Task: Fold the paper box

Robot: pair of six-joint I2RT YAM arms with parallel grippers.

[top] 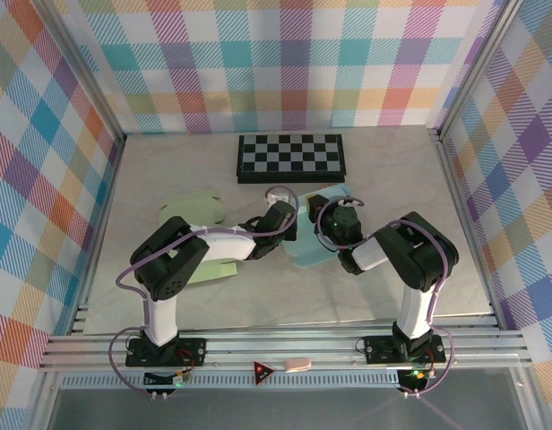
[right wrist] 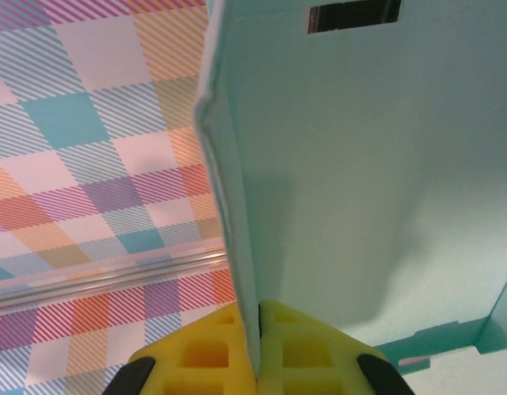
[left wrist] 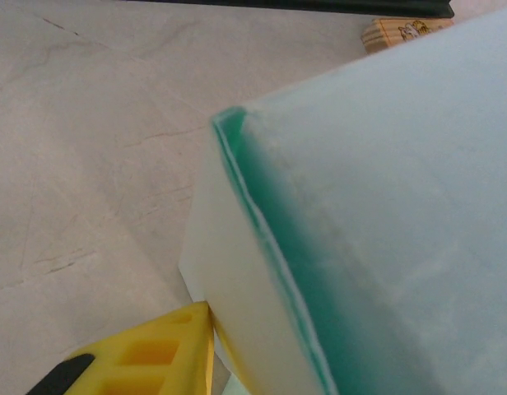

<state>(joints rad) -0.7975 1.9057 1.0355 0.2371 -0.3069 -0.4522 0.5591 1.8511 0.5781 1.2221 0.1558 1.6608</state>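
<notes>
One wall of the pale blue paper box (right wrist: 360, 164), sitting just near of the checkerboard (top: 291, 157), is clamped tight by the right gripper (right wrist: 258, 329), likely to steady it while the left gripper (top: 298, 222) noses a folded corner, its jaws partly open.

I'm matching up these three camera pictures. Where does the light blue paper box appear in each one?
Top external: paper box mid-table, between the two arm tips.
Left wrist: paper box across the right side, folded edge running diagonally.
Right wrist: paper box panel upright, pinched by the right end effector.
Shared landmark: plaid wall behind the table in top external, left of the panel in right wrist.
</notes>
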